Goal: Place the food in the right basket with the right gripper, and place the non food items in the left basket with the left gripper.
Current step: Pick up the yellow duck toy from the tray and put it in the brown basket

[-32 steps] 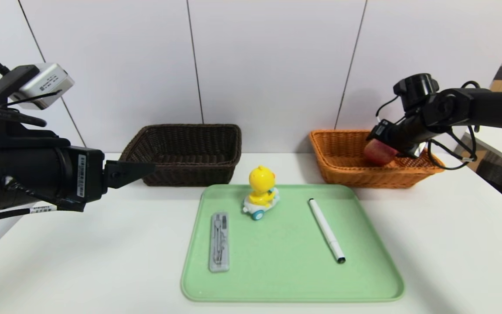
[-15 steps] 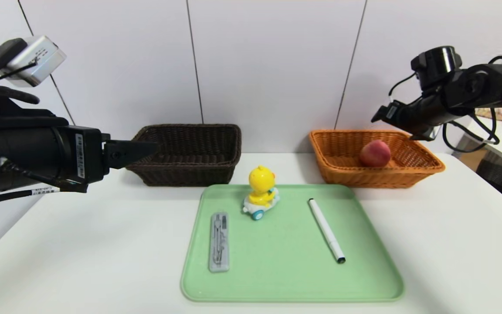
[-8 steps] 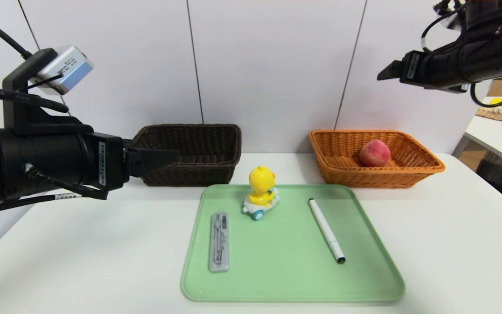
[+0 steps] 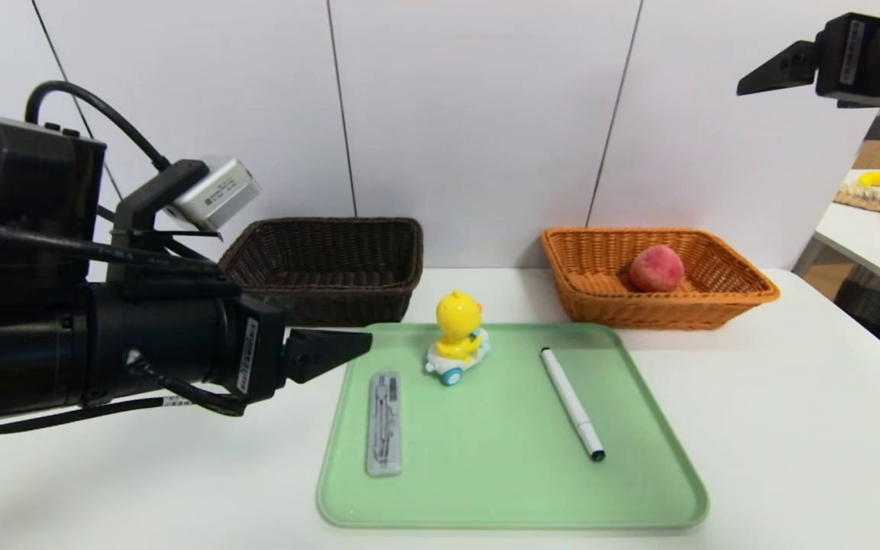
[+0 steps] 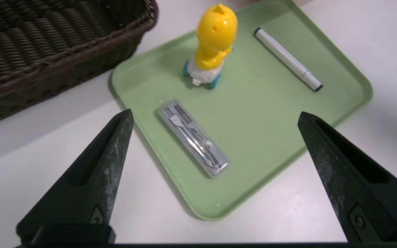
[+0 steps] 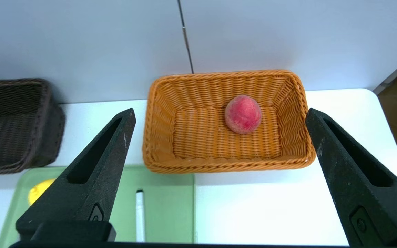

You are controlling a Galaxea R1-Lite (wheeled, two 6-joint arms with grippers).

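1. The peach [image 4: 656, 268] already lies in the orange basket [image 4: 745, 294], so the food half looks done; the dark basket [image 4: 333, 294] holds nothing that can be seen.
2. The step in hand, as I judge it, is the left hand [image 5: 215, 120] going for a non-food item on the green tray [image 4: 501, 489], which sits on the bench [image 4: 791, 428].
3. To do it well, pick one target and square up to it. The duck [image 4: 458, 336] stands upright near the tray's far edge, closest to the dark basket; grip its yellow body rather than the wheeled base, or it may roll.
4. The grey case [image 4: 383, 424] lies flat near the tray's left edge, the pen [image 4: 571, 402] flat on the right part; both are low and thin, so the fingers must come down across the narrow width.
5. The left hand is spread wide and holds nothing; it hovers off the tray's left edge, touching nothing.
6. The right hand [image 6: 219, 137] is also wide apart and empty, raised high above the orange basket.
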